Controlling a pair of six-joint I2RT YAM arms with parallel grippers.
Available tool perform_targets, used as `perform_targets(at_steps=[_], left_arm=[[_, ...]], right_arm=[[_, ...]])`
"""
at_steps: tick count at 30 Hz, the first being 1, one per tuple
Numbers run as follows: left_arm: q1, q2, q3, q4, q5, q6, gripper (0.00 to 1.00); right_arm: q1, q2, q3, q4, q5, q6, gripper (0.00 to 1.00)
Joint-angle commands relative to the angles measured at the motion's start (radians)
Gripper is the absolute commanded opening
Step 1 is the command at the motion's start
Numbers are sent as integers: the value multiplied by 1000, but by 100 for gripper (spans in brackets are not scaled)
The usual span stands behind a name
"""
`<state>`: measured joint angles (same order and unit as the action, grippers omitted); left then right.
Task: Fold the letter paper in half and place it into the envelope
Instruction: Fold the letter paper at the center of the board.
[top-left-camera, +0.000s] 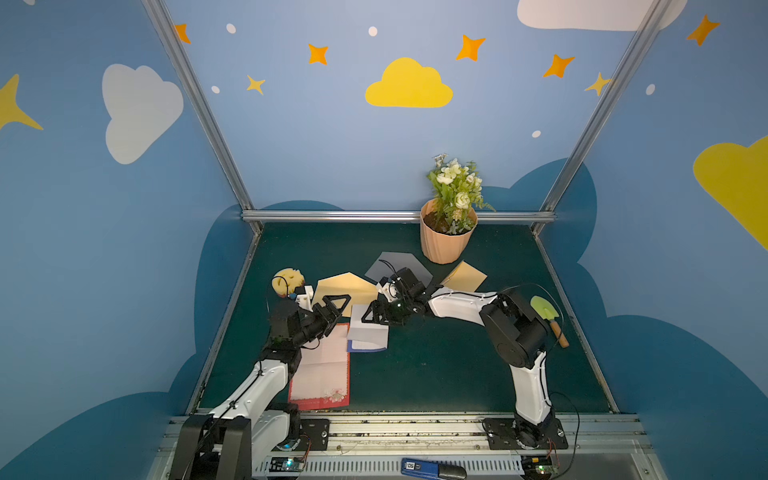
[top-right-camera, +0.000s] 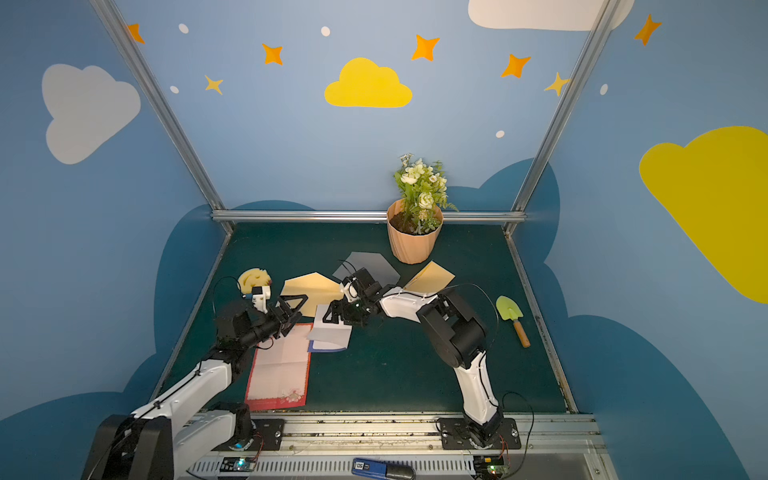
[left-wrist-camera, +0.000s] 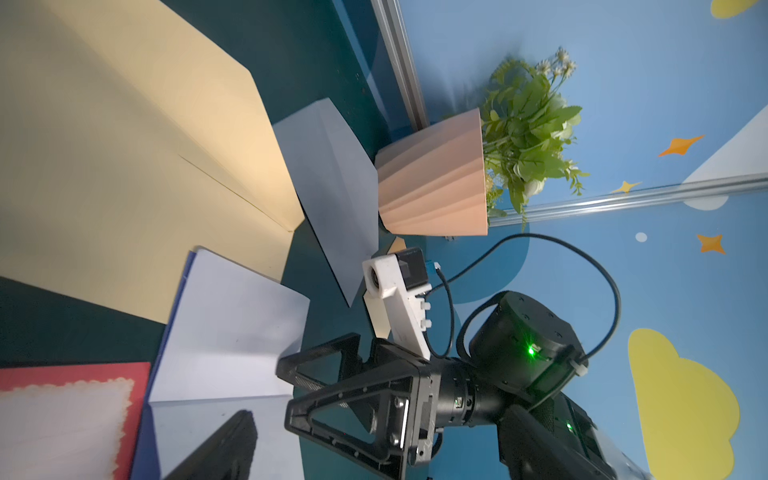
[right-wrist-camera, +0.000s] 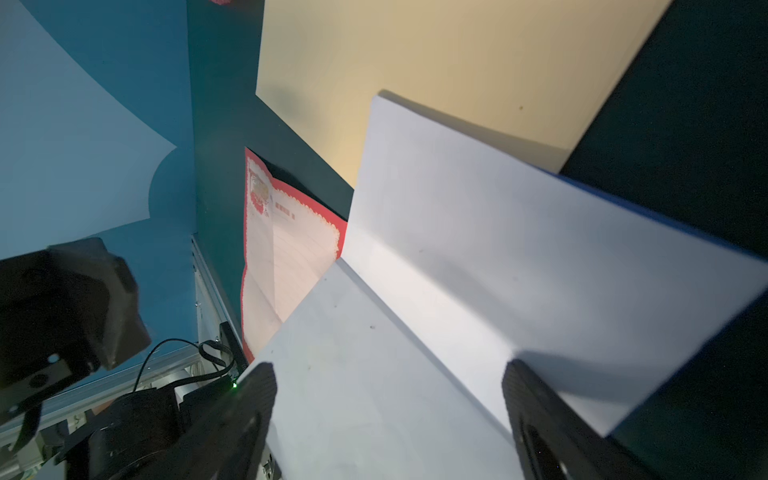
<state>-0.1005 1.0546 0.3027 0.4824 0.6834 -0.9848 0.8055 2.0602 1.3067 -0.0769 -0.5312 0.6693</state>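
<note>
The left hand was spread and held nothing. The red-bordered letter paper lay flat on the counter, just under and to the near side of it. The yellow envelope lay just beyond both hands. The right hand, also spread, straddled a half-folded blue-backed white sheet.

Robot lab booth: aluminium frame
</note>
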Motion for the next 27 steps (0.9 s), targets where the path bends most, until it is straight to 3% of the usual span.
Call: perform_targets(at_steps=[1, 15, 27], left_arm=[[-54, 49, 18, 37, -27, -3, 93], [-175, 324, 11, 188, -82, 10, 93], [-186, 471, -7, 294, -77, -8, 92]], right_arm=[[-9, -26, -37, -3, 30, 5, 88], [-31, -172, -140, 22, 70, 19, 88], [-66, -185, -218, 30, 58, -5, 83]])
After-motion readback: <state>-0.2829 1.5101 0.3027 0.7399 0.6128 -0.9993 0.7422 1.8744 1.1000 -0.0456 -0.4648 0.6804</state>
